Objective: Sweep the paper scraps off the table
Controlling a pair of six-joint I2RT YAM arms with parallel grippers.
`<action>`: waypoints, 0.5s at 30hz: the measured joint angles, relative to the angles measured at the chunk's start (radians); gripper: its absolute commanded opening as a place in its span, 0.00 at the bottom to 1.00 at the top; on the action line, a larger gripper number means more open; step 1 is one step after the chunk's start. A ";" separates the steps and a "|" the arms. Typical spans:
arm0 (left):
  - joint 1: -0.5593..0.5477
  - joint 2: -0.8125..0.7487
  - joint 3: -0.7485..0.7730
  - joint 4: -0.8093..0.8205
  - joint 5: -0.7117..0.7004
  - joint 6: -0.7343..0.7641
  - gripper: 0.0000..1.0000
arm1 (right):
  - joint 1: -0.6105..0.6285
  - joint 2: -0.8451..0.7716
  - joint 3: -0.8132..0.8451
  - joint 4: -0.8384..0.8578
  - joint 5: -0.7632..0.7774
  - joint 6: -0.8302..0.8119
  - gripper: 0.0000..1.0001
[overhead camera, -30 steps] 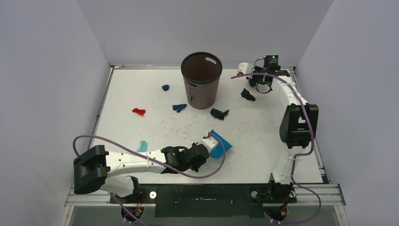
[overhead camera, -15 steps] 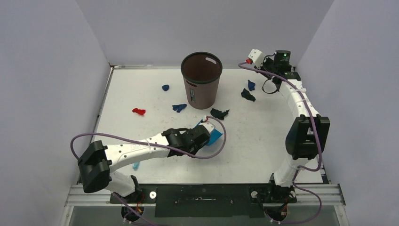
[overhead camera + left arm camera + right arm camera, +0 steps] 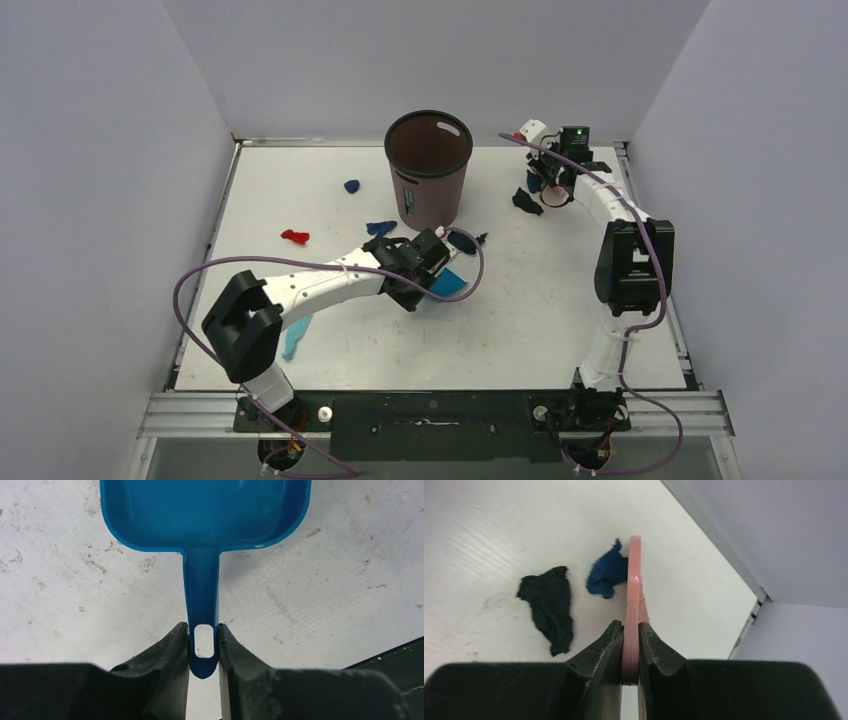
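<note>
The left claw [image 3: 203, 647] grips the handle of a blue dustpan [image 3: 205, 510], whose pan extends straight ahead of it over the white counter [image 3: 75, 595]. The right claw [image 3: 630, 645] is clamped on a pink brush [image 3: 633, 585]. Ahead of that claw, left of the brush, lie a blue paper scrap [image 3: 605, 574] and a dark scrap [image 3: 550, 605].

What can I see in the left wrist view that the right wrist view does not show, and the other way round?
Only left wrist: the blue dustpan, its handle clamped by the left gripper. Only right wrist: the pink brush clamped by the right gripper, a dark scrap and a blue scrap lying left of it in the picture, and the wall. Both: the white table.
</note>
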 measured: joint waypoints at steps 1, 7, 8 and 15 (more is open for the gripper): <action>0.008 0.016 0.005 0.000 0.006 0.009 0.01 | 0.006 -0.004 -0.008 0.001 -0.008 0.011 0.05; 0.034 0.087 0.035 -0.006 0.023 0.048 0.01 | 0.071 -0.083 -0.116 -0.009 -0.077 0.084 0.05; 0.034 0.095 0.040 -0.006 0.026 0.051 0.01 | 0.082 -0.102 -0.127 -0.015 -0.092 0.098 0.05; 0.042 0.146 0.072 0.003 0.070 0.069 0.01 | 0.196 -0.246 -0.237 -0.098 -0.178 0.197 0.05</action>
